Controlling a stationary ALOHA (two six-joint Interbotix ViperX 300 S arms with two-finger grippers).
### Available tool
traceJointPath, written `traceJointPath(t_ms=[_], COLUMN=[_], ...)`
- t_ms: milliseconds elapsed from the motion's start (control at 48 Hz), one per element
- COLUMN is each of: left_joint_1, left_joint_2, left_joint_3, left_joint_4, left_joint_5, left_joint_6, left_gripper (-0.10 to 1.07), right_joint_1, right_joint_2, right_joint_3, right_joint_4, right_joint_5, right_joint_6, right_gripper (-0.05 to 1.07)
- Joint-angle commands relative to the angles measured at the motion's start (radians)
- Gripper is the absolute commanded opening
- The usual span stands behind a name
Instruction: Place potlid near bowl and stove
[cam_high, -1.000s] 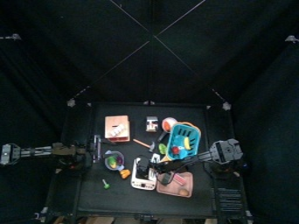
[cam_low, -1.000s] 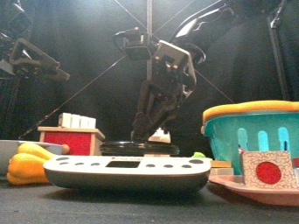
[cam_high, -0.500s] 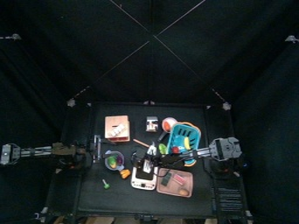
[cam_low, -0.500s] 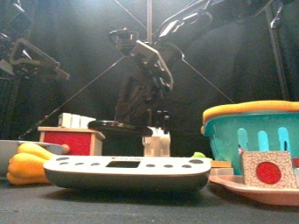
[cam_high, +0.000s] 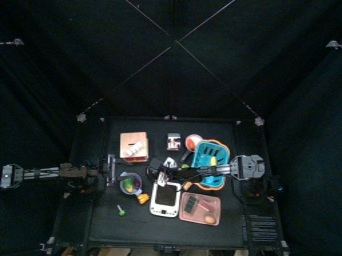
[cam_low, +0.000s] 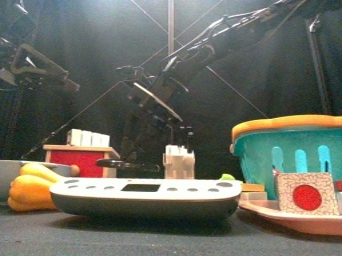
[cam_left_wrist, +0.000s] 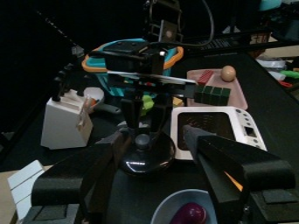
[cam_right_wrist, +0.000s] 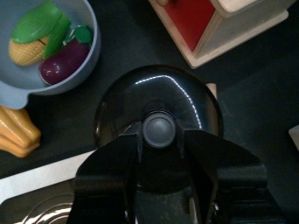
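Right arm now stretched further left across the table; right gripper (cam_right_wrist: 158, 175) clamped on potlid (cam_right_wrist: 158, 109) knob, beside bowl (cam_right_wrist: 47, 48); left gripper (cam_left_wrist: 152, 197) apart.

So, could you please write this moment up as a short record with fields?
right gripper: jaws astride the pot lid's knob, lid held above the table
pot lid: black, domed, beside the bowl
bowl: grey, holding purple and green toy food
left gripper: open, resting at the table's left edge
in front of the lid: white toy stove
right side: teal basket, pink tray
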Motion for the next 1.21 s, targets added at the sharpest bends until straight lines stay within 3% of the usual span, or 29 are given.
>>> traceJointPath(t_ms=[0, 812, 1188], left_joint_1=[0.002, 0.002, 0.003], left_joint_2=[0.009, 0.008, 0.009], left_joint_3=[-0.014, -0.014, -0.014], left_joint_4=[-0.002, 0.000, 0.000], left_joint_5=[-0.005, -0.005, -0.005], left_joint_6=[0.000, 0.000, 0.000], left_gripper=[0.93, 0.93, 0.93], right_joint_1=[-0.017, -0.017, -0.018], right_joint_2=[-0.011, 0.089, 0.094], right_joint_3=[-0.040, -0.107, -0.101], right_joint_4=[-0.006, -0.011, 0.003], right_joint_5=[-0.003, -0.020, -0.057], right_joint_6=[0.000, 0.002, 0.002], right_gripper=[0.63, 0.63, 0.65])
